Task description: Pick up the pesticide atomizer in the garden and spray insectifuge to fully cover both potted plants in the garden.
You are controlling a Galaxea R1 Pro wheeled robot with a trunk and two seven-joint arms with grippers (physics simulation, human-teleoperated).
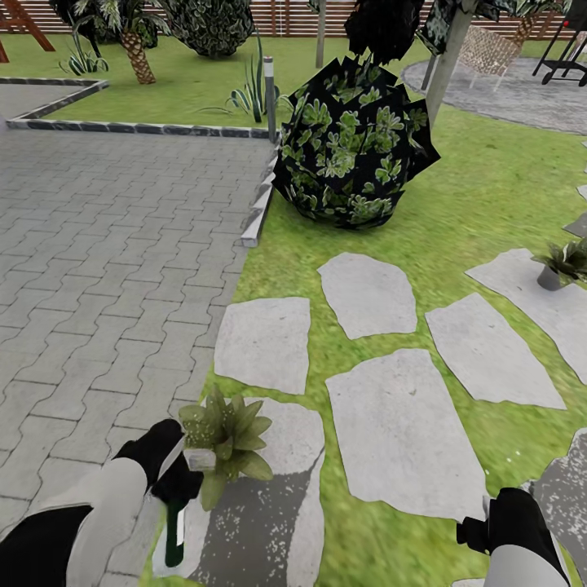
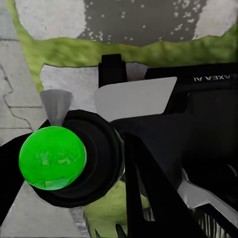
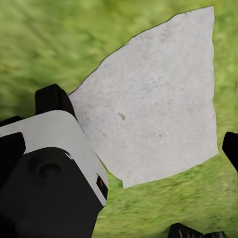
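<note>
Two potted plants sit on the stepping stones: I have one rosette (image 1: pixel 227 443) just beyond my left gripper (image 1: pixel 175 481), whose jaws are clamped on the pesticide atomizer (image 1: pixel 175 534); the other plant (image 1: pixel 562 265) is well apart. My right gripper's (image 1: pixel 473 534) jaws stand open.

Your left gripper (image 1: pixel 181 481) sits low on the left, holding the spray bottle (image 1: pixel 174 534) at the near stepping stone's (image 1: pixel 269 522) left edge. A potted plant (image 1: pixel 226 439) stands on that stone, just beside the gripper. The paving (image 1: pixel 106 269) lies left, the lawn (image 1: pixel 489 187) right. The second potted plant (image 1: pixel 562 265) sits on a far-right stone. A round bush (image 1: pixel 355 147) stands ahead, with the fence (image 1: pixel 285 16) behind.
</note>
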